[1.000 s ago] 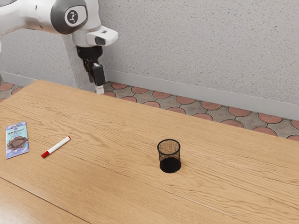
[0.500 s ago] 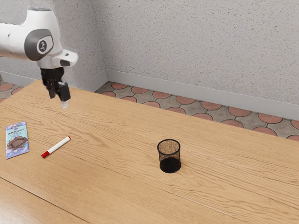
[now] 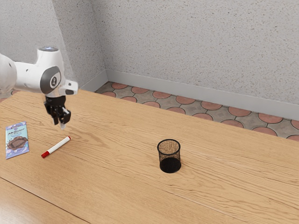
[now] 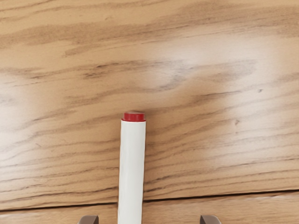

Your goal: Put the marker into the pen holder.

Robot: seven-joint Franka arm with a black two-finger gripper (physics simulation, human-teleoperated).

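Currently gripper wide open, empty, fingers apart above marker.

Ext. cam: set back, angled down across table to wall. Wrist cam: v. close, facing down. Both get marker & table around it.

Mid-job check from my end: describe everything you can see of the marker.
The marker has a smooth white barrel, plastic by its look, with a red cap on one end and a short red plug at the other. It lies on its side on the wooden table, outside the pen holder, cap end toward the chocolate bar. Only the table touches it; the open gripper hovers above.
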